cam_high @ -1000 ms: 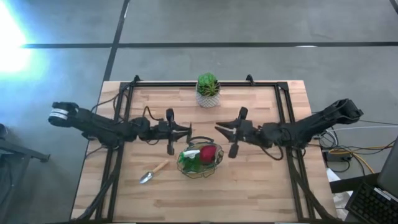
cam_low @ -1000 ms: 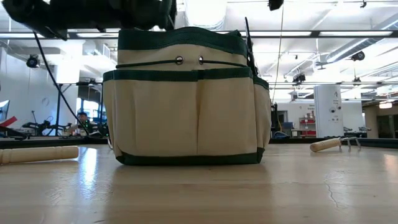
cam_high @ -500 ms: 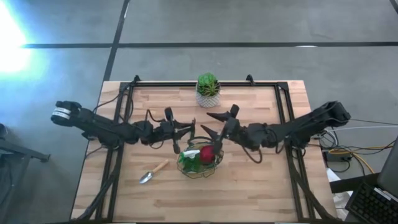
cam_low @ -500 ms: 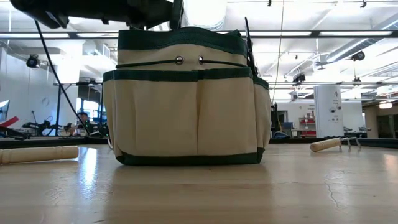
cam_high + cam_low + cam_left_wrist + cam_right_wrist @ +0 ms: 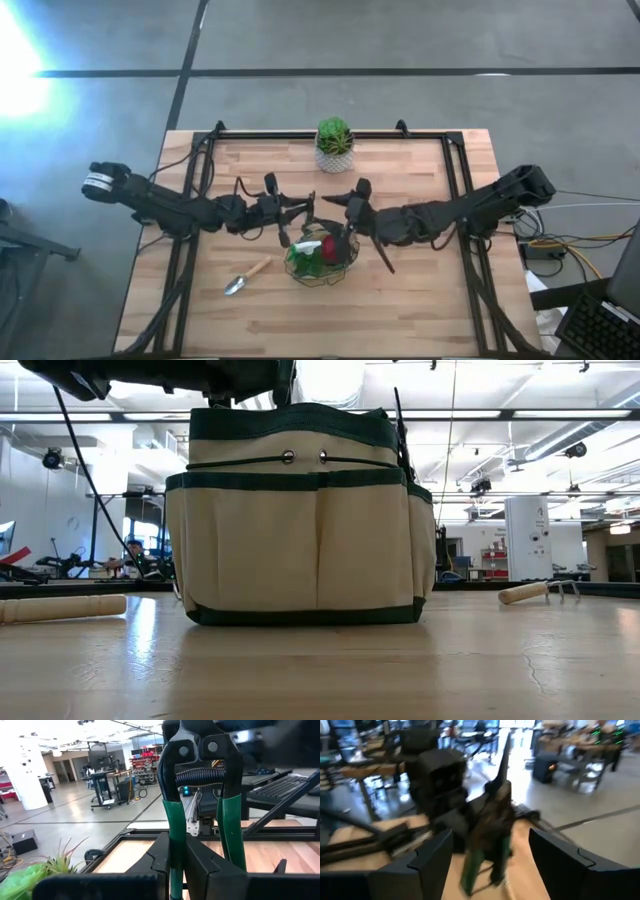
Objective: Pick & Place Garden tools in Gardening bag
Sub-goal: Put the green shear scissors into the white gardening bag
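Note:
The beige gardening bag (image 5: 322,258) with green trim stands mid-table and fills the low view (image 5: 300,510); green and red items show inside it. My left gripper (image 5: 305,212) hovers at the bag's far left rim, shut on green-handled pruning shears (image 5: 197,795). My right gripper (image 5: 338,212) faces it from the right, open, its fingers (image 5: 427,865) standing either side of the shears (image 5: 490,825) without clear touch. A wooden-handled trowel (image 5: 245,277) lies flat left of the bag. My left gripper pinches one green handle (image 5: 175,832) of the shears between its two fingers; the other handle (image 5: 232,832) runs past the outside of one finger (image 5: 210,865). The shears' pivot end (image 5: 197,747) sticks out beyond the fingertips. The shears are lifted clear of the table.
A potted plant in a white pot (image 5: 334,145) stands at the far edge, behind both grippers. A rake with a wooden handle (image 5: 535,592) lies on the table to the right of the bag. A dark frame (image 5: 455,180) runs along the table's sides.
My right gripper has opened wide, rolled at the wrist and moved toward the table's left, closing in on the left gripper and the bag's far rim. The bag, trowel and rake have stayed where they were.

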Robot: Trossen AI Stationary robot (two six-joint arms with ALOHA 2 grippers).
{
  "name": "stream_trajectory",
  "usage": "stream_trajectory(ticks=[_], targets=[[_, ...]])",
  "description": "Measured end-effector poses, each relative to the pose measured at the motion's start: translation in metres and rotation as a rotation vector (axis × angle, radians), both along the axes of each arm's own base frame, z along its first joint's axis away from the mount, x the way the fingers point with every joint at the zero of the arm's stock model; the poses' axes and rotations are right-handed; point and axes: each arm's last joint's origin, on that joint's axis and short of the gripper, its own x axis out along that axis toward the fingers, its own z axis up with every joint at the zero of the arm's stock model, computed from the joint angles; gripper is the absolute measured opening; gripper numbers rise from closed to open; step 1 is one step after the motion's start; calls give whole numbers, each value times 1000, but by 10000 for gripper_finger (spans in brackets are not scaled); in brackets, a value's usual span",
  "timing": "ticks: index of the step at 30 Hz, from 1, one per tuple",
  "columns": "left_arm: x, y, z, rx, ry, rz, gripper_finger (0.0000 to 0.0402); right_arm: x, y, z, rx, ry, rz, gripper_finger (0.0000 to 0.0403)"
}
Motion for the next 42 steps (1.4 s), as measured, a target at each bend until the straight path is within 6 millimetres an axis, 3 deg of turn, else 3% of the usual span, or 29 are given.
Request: stream_trajectory(ticks=[11,42], targets=[[1,-2,0,16,-1,-98,30,1,12,-16,-6,10,253,224],[1,-3,0,15,-1,-134,30,11,3,-23,-19,-41,226,218]])
